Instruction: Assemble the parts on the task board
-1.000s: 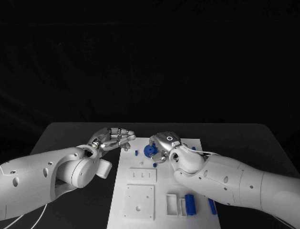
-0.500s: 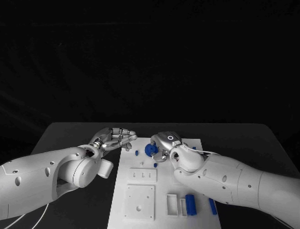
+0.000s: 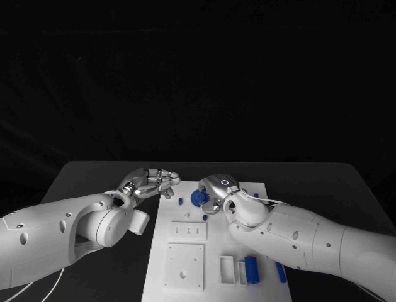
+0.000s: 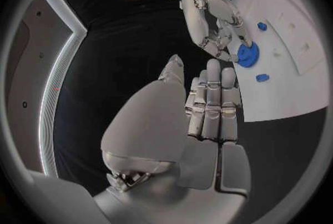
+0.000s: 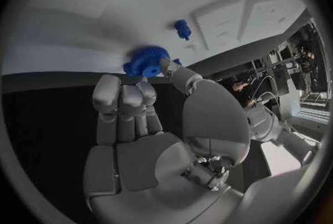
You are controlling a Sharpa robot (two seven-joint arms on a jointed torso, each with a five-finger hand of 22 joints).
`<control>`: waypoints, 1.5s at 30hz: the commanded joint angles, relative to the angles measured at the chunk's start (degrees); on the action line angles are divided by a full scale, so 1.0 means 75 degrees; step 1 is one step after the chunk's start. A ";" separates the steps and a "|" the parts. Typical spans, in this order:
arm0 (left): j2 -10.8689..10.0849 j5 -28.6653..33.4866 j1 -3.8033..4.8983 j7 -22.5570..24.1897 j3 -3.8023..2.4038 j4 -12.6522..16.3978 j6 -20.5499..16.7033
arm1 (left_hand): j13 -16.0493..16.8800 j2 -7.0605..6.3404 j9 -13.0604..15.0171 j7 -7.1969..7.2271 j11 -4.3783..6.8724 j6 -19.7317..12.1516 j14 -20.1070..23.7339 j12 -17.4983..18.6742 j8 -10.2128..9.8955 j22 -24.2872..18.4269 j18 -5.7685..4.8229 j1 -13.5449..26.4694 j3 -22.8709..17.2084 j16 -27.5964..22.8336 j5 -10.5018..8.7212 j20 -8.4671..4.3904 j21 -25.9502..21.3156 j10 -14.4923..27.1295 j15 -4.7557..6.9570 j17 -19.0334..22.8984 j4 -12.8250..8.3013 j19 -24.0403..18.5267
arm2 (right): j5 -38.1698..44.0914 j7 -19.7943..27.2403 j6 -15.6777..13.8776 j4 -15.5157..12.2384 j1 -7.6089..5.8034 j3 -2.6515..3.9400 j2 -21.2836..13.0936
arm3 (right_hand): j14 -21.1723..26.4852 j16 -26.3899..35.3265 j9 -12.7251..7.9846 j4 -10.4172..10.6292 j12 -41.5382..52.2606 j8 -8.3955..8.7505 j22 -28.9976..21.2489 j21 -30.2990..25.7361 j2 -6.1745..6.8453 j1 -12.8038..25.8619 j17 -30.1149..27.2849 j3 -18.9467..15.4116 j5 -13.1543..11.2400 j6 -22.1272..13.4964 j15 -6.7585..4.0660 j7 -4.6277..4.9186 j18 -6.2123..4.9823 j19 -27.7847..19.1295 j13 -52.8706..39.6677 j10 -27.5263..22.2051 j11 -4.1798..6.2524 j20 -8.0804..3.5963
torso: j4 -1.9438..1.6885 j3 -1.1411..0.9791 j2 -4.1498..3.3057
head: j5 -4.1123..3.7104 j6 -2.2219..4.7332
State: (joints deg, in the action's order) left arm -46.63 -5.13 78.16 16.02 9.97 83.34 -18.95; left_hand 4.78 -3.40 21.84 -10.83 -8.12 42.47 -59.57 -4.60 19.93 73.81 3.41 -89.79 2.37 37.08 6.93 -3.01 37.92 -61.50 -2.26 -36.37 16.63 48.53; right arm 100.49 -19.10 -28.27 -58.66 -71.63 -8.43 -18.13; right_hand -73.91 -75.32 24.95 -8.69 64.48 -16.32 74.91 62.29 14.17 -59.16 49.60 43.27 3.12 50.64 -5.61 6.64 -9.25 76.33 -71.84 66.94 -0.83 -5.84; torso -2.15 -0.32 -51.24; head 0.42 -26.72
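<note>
Blue gear [image 3: 199, 198] was pinched in our right robot hand [image 3: 218, 196] at the task board's [image 3: 187, 270] far end. Left robot hand [image 3: 150, 183] hovered empty, fingers apart. Blue cylinders [image 3: 250, 270] near us lay loose; we judged assembly barely begun.

robotics lab: black table [image 3: 98, 173] against black backdrop, white task board [image 3: 184, 264] at table centre.

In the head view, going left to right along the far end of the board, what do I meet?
Left hand off the board's left edge → small blue peg → blue gear with the right hand on it → far right corner of the white board.
</note>
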 commanded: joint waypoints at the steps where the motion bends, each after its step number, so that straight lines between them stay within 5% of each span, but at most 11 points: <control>1: 0.0007 -0.0005 0.0008 0.0034 -0.0007 0.0011 0.0072 | -0.0013 0.0033 -0.0010 -0.0010 -0.0042 -0.0054 0.0032 0.0039 0.0023 -0.0012 0.0271 -0.0016 0.0038 0.0045 -0.0032 -0.0048 0.0034 0.0006 -0.0011 0.0014 0.0007 0.0012 | -0.0166 0.0088 0.0154 -0.0003 0.0017 -0.0011 0.0002 | -0.0014 0.0043 -0.0032 0.0045 -0.0037 0.0075 0.0045 -0.0040 0.0118 0.0003 0.0018 -0.0044 -0.0023 -0.0022 0.0080 0.0158 -0.0766 -0.0012 0.0006 -0.0032 -0.0062 -0.0043 | 0.0000 -0.0003 0.0002 | 0.0013 -0.0001; 12: 0.0031 -0.0005 0.0008 -0.0043 -0.0006 0.0005 0.0027 | -0.0023 0.0019 -0.0022 -0.0034 -0.0058 -0.0085 0.0037 0.0059 0.0008 -0.0020 0.0274 -0.0010 0.0040 0.0047 -0.0031 -0.0042 0.0037 0.0044 -0.0021 0.0022 0.0009 0.0007 | -0.0763 0.0249 0.0524 -0.0002 0.0017 -0.0011 -0.0049 | 0.0001 0.0054 -0.0044 0.0249 0.0137 0.0213 0.0048 -0.0044 0.0230 0.0474 0.0134 -0.0637 -0.0037 -0.0512 -0.0107 -0.0049 -0.0766 0.0010 -0.0096 0.0097 0.0133 -0.0130 | 0.0009 -0.0005 0.0002 | 0.0016 -0.0009; 16: 0.0036 -0.0005 0.0008 -0.0062 -0.0006 0.0001 0.0046 | -0.0028 0.0037 -0.0029 -0.0049 -0.0069 -0.0103 0.0042 0.0069 0.0001 -0.0027 0.0275 0.0041 0.0039 0.0048 -0.0011 -0.0034 0.0039 0.0067 -0.0031 0.0029 0.0013 0.0004 | -0.0783 0.0252 0.0561 0.0021 0.0017 -0.0011 -0.0057 | 0.0006 0.0065 -0.0039 0.0168 0.0141 0.0237 0.0059 -0.0045 0.0087 0.0361 0.0182 -0.0670 0.0042 -0.0671 -0.0264 -0.0234 -0.0766 0.0006 -0.0096 0.0112 0.0302 -0.0185 | 0.0007 -0.0004 0.0001 | 0.0023 -0.0015; 35: 0.0032 -0.0039 0.0008 -0.0140 -0.0005 0.0015 0.0024 | -0.0037 0.0042 -0.0034 -0.0045 -0.0075 -0.0110 0.0049 0.0080 0.0002 -0.0036 0.0284 0.0038 0.0017 0.0050 0.0018 -0.0030 0.0042 0.0102 -0.0036 0.0037 0.0004 -0.0004 | -0.1043 0.0228 0.0883 0.0019 0.0017 -0.0011 -0.0228 | -0.0005 0.0096 0.0032 0.0394 0.0153 0.0108 0.0073 -0.0049 -0.0069 0.0577 0.0258 -0.0709 0.0054 -0.0596 -0.0211 -0.0151 -0.0766 0.0002 -0.0102 0.0149 0.0236 -0.0214 | 0.0018 -0.0005 0.0000 | 0.0018 0.0010; 45: 0.0002 -0.0061 0.0008 -0.0157 -0.0005 0.0052 0.0022 | -0.0040 0.0029 -0.0037 -0.0043 -0.0076 -0.0113 0.0052 0.0081 0.0005 -0.0042 0.0292 -0.0005 -0.0003 0.0054 0.0039 -0.0027 0.0044 0.0117 -0.0037 0.0043 -0.0003 -0.0010 | -0.1050 0.0214 0.0695 -0.0075 0.0016 -0.0011 -0.0432 | -0.0011 0.0103 0.0045 0.0392 0.0156 0.0082 0.0080 -0.0047 -0.0070 0.0543 0.0281 -0.0684 0.0051 -0.0582 -0.0174 -0.0111 -0.0766 -0.0003 -0.0105 0.0147 0.0197 -0.0226 | 0.0012 -0.0010 -0.0001 | 0.0018 0.0001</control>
State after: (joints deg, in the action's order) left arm -46.64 -5.26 78.16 14.70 9.98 83.59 -19.00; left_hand 4.53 -3.40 21.64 -11.03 -8.41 41.85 -59.37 -4.38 19.93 73.59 3.40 -89.79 2.37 37.28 6.93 -2.86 37.92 -60.86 -2.46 -36.11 16.63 48.55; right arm 93.04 -17.01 -24.19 -58.98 -71.57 -8.47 -21.26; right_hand -74.12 -74.89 25.26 -6.00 65.38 -15.62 74.91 62.29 13.78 -55.28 51.61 38.04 3.33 46.19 -7.28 5.35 -9.81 76.25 -72.59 68.00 1.03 -7.18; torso -2.01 -0.36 -51.25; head 0.54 -26.68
